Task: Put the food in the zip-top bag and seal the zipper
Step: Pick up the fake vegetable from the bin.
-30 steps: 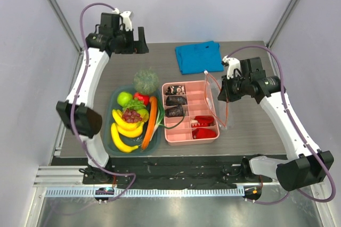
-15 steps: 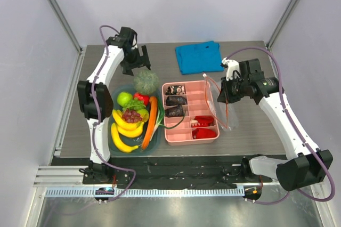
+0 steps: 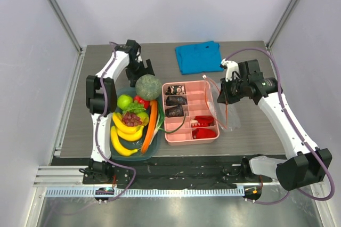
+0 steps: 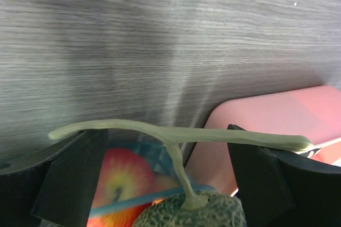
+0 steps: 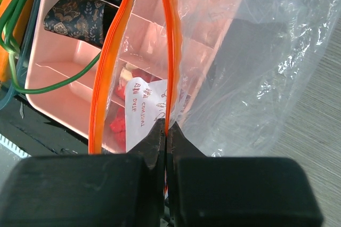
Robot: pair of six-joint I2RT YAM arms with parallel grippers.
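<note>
While the left tool [image 4: 166,134] gapes, the melon [image 4: 187,213] sits between its fingers [image 4: 74,179].

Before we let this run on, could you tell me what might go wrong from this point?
1. The left gripper is open around only the thin stem of the melon; a grip there could let the melon swing or slip.
2. The right gripper pinches one side of the zipper, so the mouth of the zip-top bag is a narrow slit; the melon may not fit.
3. The bag hangs right beside the pink tray and could snag on it.
</note>
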